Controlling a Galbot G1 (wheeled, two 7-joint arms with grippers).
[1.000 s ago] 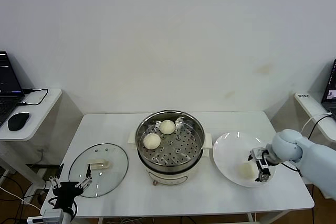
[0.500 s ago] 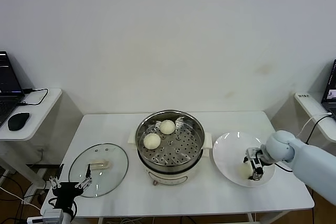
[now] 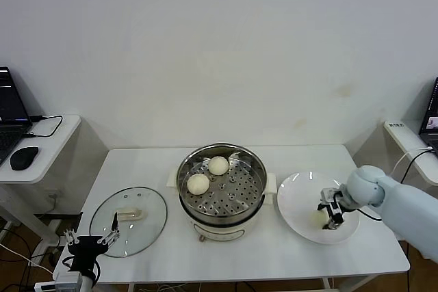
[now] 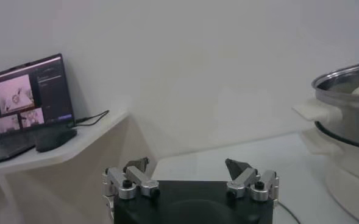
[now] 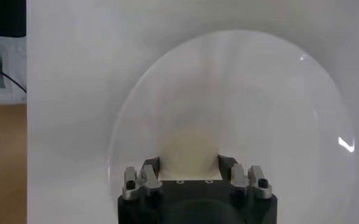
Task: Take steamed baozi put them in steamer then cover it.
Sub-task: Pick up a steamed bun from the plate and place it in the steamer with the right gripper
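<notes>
My right claw (image 3: 327, 217) is down on the white plate (image 3: 298, 193) at the right end of the table (image 3: 274, 254), its two fingers closed around a bun (image 5: 189, 151). In the right wrist view the soft cream dough fills the gap between my fingers, touching both, and sits on the plate's smooth glossy dish. Nothing else shows on the plate around it.

Left of the plate, just beside its rim, stands the steamer (image 3: 222, 189): a round shiny steel basket with a bottom full of small holes, set on a cream cooker base with stubby side handles. Two more buns, one (image 3: 218, 165) and another (image 3: 198, 183), rest on the holed floor in its left half, close together; both are smooth, round and pale. The steamer's tall wall stands between my claw and those two.

The lid (image 3: 129, 212) lies flat on the left part of the table, well apart from the steamer: clear glass, metal rim, cream oblong handle at its centre.

My left claw (image 3: 87, 243) hangs above the table's front left corner, fingers spread wide and empty. Off to the left, a side shelf (image 3: 48, 145) carries a laptop (image 3: 10, 117) and a black mouse (image 3: 24, 158).
</notes>
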